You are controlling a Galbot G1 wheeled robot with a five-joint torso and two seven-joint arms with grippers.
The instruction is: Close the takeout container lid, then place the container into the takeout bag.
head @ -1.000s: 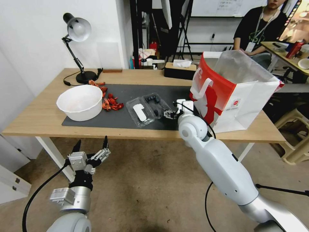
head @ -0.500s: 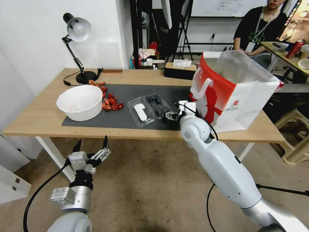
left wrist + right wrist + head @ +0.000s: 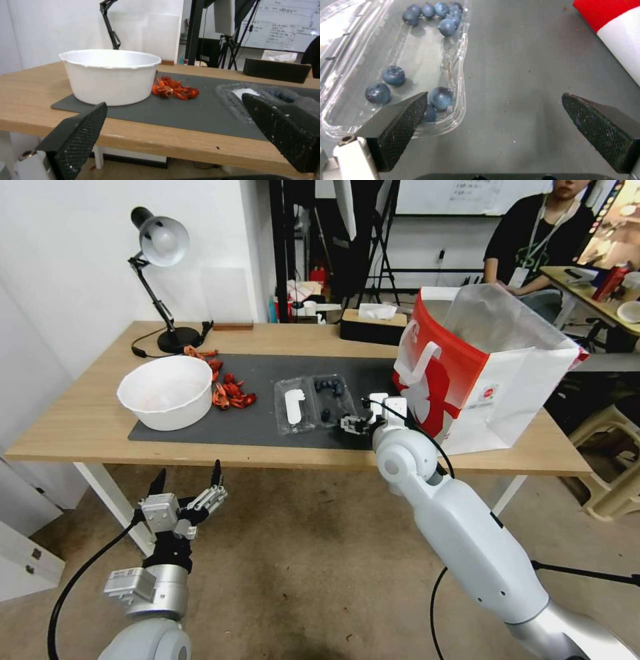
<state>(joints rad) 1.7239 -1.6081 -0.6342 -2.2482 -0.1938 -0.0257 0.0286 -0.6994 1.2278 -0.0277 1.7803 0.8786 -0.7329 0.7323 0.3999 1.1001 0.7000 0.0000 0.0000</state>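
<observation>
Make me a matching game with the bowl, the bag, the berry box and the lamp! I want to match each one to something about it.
Things:
1. bowl
2. bag
3. berry box
4. lamp

Clues:
A. lies open and flat on the dark mat
B. red and white, standing at the table's right end
C. stands at the back left of the table
D. round and white, beside a red pile

Pairs: 1-D, 2-B, 3-A, 4-C
</observation>
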